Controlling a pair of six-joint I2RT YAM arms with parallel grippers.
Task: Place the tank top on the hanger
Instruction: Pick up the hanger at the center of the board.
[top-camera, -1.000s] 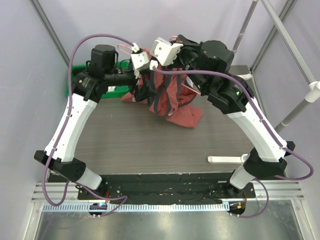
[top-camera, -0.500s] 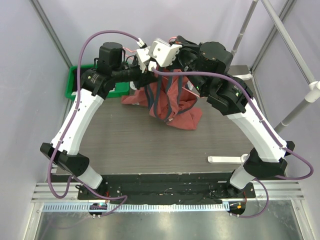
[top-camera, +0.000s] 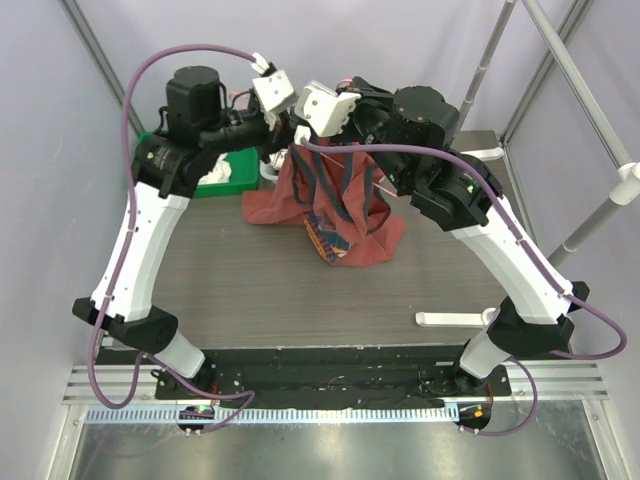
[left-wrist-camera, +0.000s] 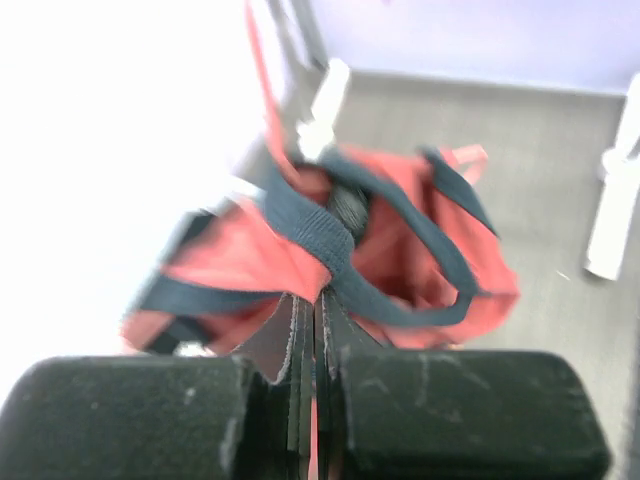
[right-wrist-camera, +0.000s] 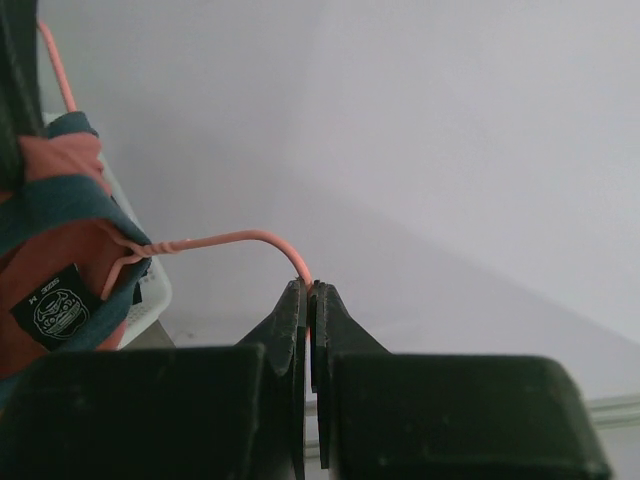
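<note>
Mostly, tank top (top-camera: 285, 200) hides hanger (right-wrist-camera: 220, 238) gripped by R claw (right-wrist-camera: 308, 290).

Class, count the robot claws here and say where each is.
2. The left claw is shut on the tank top's navy trim; the right claw is shut on the hanger's hook. None hidden.

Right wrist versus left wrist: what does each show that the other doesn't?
Right wrist only: the right gripper shut on the hook of the hanger, plus the black neck label. Left wrist only: the left gripper shut on the tank top at a navy strap, with the table beneath. Both: rust-red cloth with navy trim.
</note>
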